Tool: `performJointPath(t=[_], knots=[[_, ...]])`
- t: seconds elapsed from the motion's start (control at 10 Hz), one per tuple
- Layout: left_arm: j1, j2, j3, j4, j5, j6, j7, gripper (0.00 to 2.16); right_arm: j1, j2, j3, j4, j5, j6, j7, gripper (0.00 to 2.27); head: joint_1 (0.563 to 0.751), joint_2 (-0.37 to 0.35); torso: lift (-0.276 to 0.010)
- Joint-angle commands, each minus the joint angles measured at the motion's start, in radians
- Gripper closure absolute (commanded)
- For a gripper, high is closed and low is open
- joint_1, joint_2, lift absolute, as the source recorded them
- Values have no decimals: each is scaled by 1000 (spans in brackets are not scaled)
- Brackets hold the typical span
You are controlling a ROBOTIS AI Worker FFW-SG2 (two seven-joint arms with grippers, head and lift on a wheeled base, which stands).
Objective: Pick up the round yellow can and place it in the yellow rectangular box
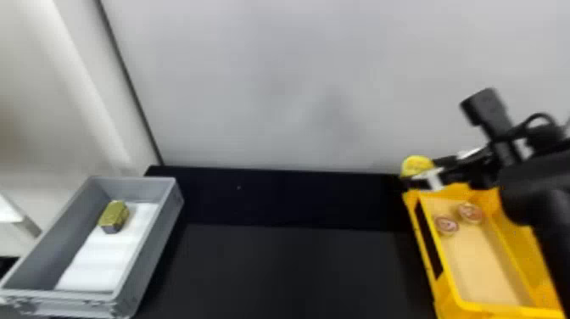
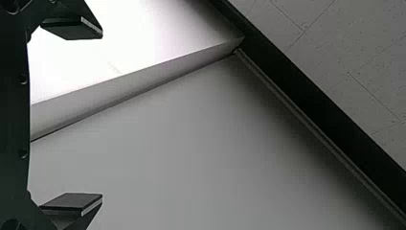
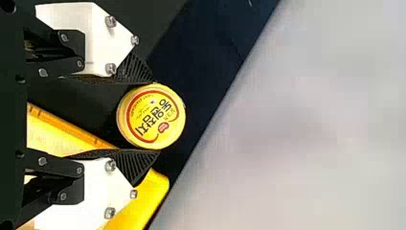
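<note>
Round yellow can [image 1: 416, 164] is at right of the head view, by the upper-left corner of the yellow rectangular box [image 1: 500, 309]; can't tell its exact height over the rim. Right gripper [image 3: 156, 116] is closed on it, one finger against each side of the curved wall, printed round face uncovered. Left gripper [image 2: 101, 115] is spread apart, nothing between its fingers.

Handling: looks like a sealed tin, so probably stiff, with some weight for its size if full. Not fragile; a firm squeeze shouldn't crush it, a hard knock might dent the edge. Smooth wall, likely a bit slippery. Round side gives each finger only a narrow line of contact, and the hold is out near the fingertips, so it could pivot or squirt forward if it bumps the rim.

Best hold: opposite sides across the full width, as now, ideally deeper in the fingers. Keep the squeeze even, carry it over the rim, go low, then let go gently so it doesn't roll. Two round cans [image 1: 470, 213] [image 1: 446, 225] lie in the upper part of the box; lower part looks like the easier drop spot.

Gold-coloured block [image 1: 113, 214] in the grey box [image 1: 159, 242], left of frame: leave alone.
</note>
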Motion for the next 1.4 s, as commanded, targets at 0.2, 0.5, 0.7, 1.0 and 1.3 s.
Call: performJointPath(t=[0.2,0.5,0.7,1.0,1.3], knots=[[-7,13,-8,-14,0,30,-1,84,10,-43,-135,-55,92,9,7,650,663,54,-10],[-21,22,-14,-17,0,34,-5,84,47,-39,-238,0,92,-17,-29,651,663,54,-10],[-24,23,-19,-17,0,36,-5,84,82,-34,-287,40,92,-35,-47,651,663,54,-10],[-30,23,-23,-17,0,37,-5,84,113,-33,-400,135,-28,-115,-133,651,663,54,-10],[-35,22,-26,-17,0,37,-5,84,120,-48,-457,310,-290,-226,-305,653,663,54,-10]])
